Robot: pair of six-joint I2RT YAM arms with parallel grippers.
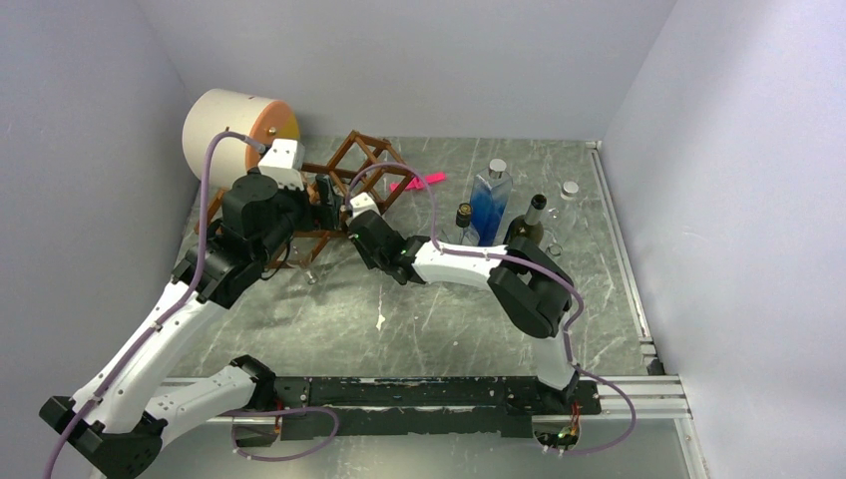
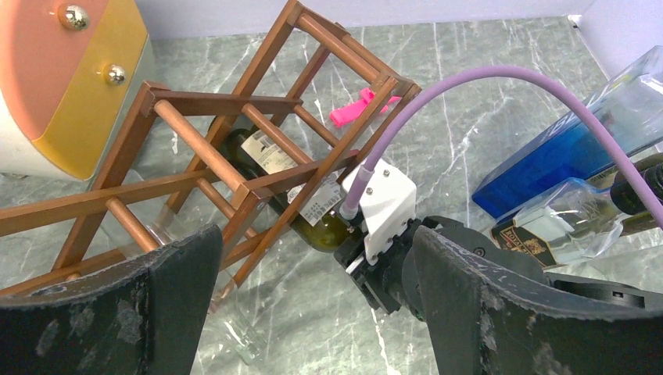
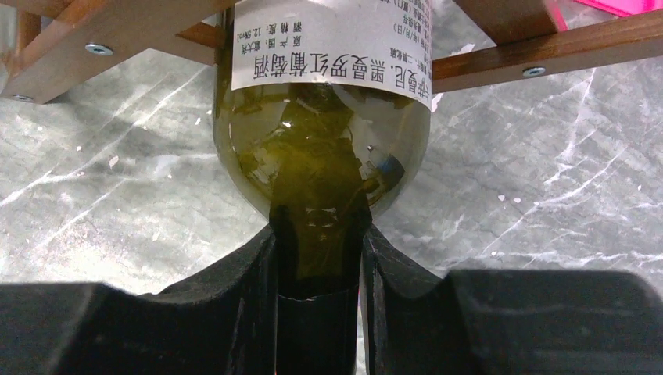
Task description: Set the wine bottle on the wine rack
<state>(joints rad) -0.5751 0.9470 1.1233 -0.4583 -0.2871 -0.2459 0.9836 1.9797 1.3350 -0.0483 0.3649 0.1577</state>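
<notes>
The wine rack [image 1: 361, 158], a reddish-brown wooden lattice, lies tilted on the marble table at the back left. It also shows in the left wrist view [image 2: 227, 99] and the right wrist view [image 3: 547, 53]. A green wine bottle [image 3: 320, 148] with a white label lies with its body inside one cell of the rack [image 2: 270, 160]. My right gripper [image 3: 320, 258] is shut on the bottle's neck, just outside the rack [image 1: 359, 228]. My left gripper [image 2: 317, 242] is open wide and empty, close to the rack's near corner [image 1: 319, 195].
A cream-and-orange drum [image 1: 234, 125] stands behind the rack at the left. A blue bottle [image 1: 491, 200], a dark bottle [image 1: 529, 225] and other bottles stand right of centre. A pink item [image 1: 419, 183] lies behind the rack. A clear glass bottle [image 2: 227, 328] lies under the rack's edge.
</notes>
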